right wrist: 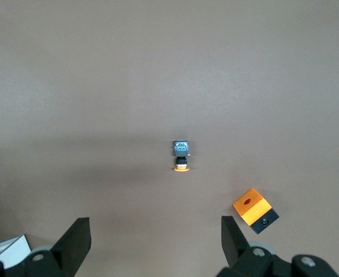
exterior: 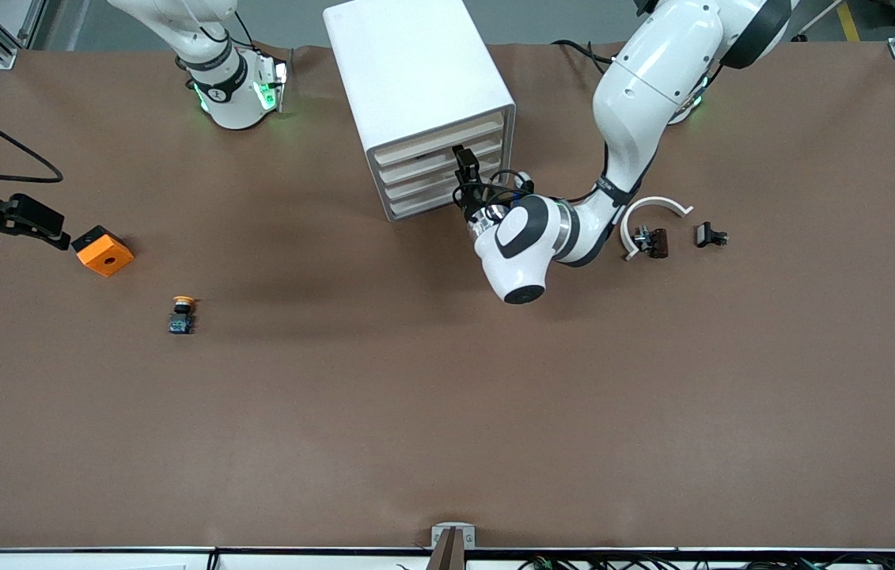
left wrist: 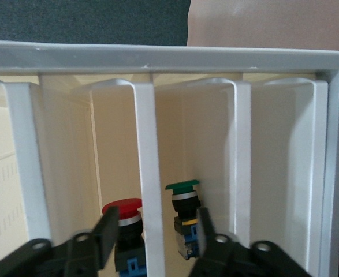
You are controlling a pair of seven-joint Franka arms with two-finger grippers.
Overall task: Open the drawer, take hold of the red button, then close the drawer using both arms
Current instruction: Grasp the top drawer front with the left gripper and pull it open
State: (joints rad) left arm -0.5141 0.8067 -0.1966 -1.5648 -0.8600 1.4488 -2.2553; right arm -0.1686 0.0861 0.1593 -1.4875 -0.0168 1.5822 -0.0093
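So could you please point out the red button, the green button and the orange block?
red button (left wrist: pixel 122 208): left wrist view, on its cap.
green button (left wrist: pixel 182 186): left wrist view, on its cap.
orange block (exterior: pixel 103 251): front view, on its top face.

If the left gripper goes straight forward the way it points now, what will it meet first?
Probably the cream front strip of one drawer in the white cabinet: the left gripper has its jaws on either side of it. How close it is cannot be judged.
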